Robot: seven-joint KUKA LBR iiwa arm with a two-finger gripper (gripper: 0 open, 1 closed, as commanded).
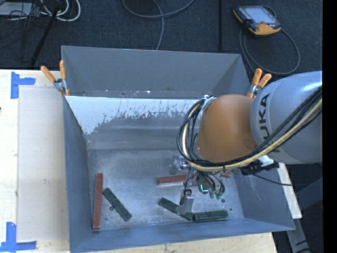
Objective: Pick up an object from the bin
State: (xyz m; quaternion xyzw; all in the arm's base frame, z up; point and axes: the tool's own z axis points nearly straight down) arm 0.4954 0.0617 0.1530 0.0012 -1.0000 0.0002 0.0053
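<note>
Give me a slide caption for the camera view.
KUKA gripper low over a dark green strip at lower right of the grey bin; long red-brown strip at left.

Thing right under gripper (185,198): short green bar (168,204), dark, thin, flat on bin (142,162) floor, front-centre, slanted w/ right end nearer the front; that end meets or nearly meets long green bar (210,215), can't tell which; same dark colour, lying approx level along front wall, to the right. Just behind them: brown bar (169,180), reddish, flat, approx level, right end hidden by gripper. Well apart at left: left brown bar (97,202), long, lying front-to-back; just beside it left green bar (117,204), slanted, its back end nearest the brown one.
</note>
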